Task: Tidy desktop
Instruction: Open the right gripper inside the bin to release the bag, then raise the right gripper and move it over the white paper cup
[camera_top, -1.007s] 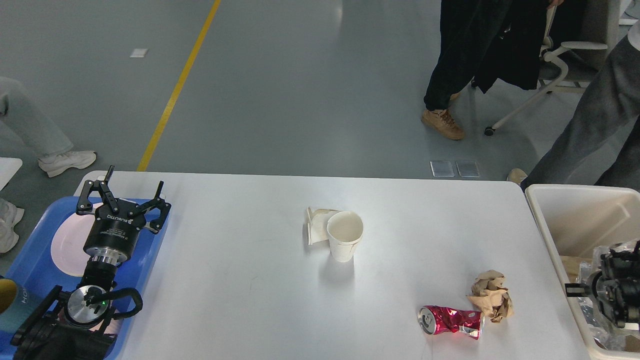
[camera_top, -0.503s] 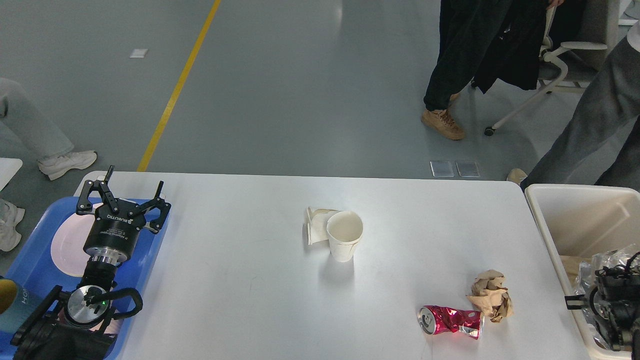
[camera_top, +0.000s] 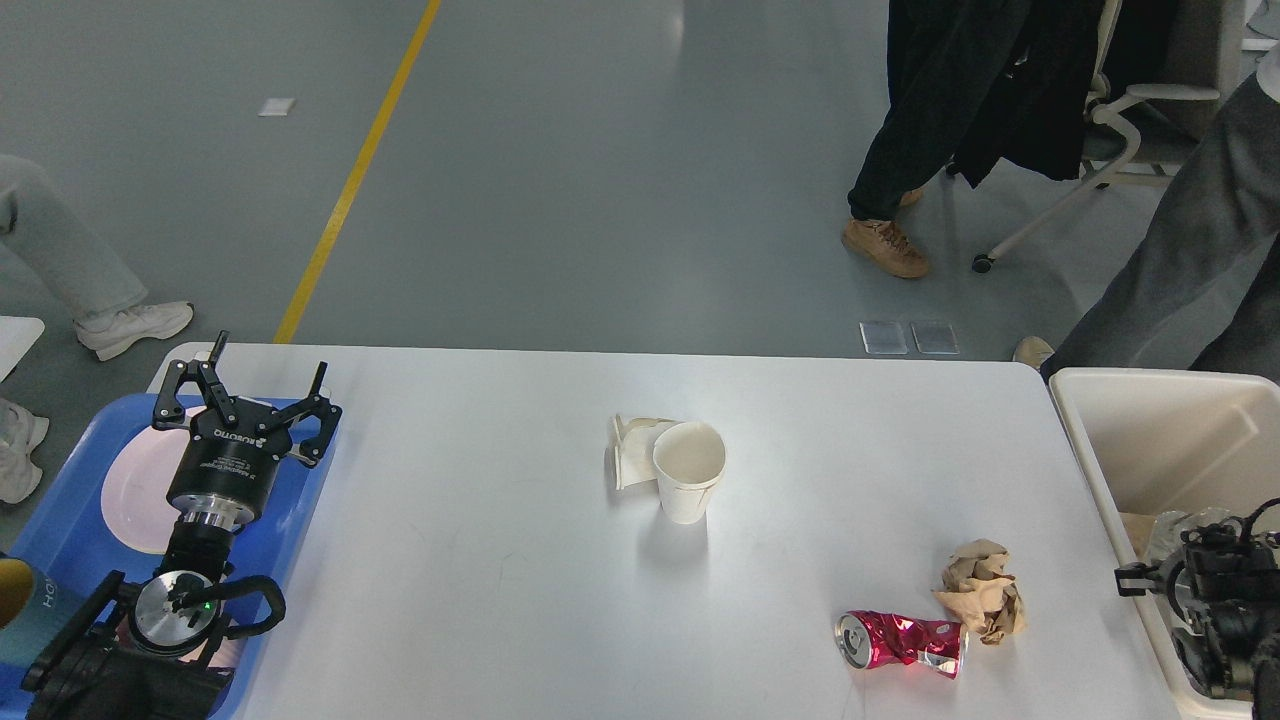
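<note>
Litter was seen scattered over the desk (camera_top: 480, 560): an upright paper cup (camera_top: 689, 482) touching a flattened cup (camera_top: 630, 452) near the middle, and a crushed red can (camera_top: 903, 641) just beside a brown paper wad (camera_top: 985, 590) toward the near right. The can's long axis lay roughly left to right, its open top pointing left. The right gripper (camera_top: 1195, 590) was held over the cream bin (camera_top: 1160, 440) at the desk's right end, too dark and end-on for its fingers to be told apart. The left gripper (camera_top: 255, 375) was poised over the blue tray (camera_top: 75, 520) with fingers spread and nothing held. The can and wad lay just left of the right gripper and well apart from the left one, so the right arm was judged better placed for the next pick.
</note>
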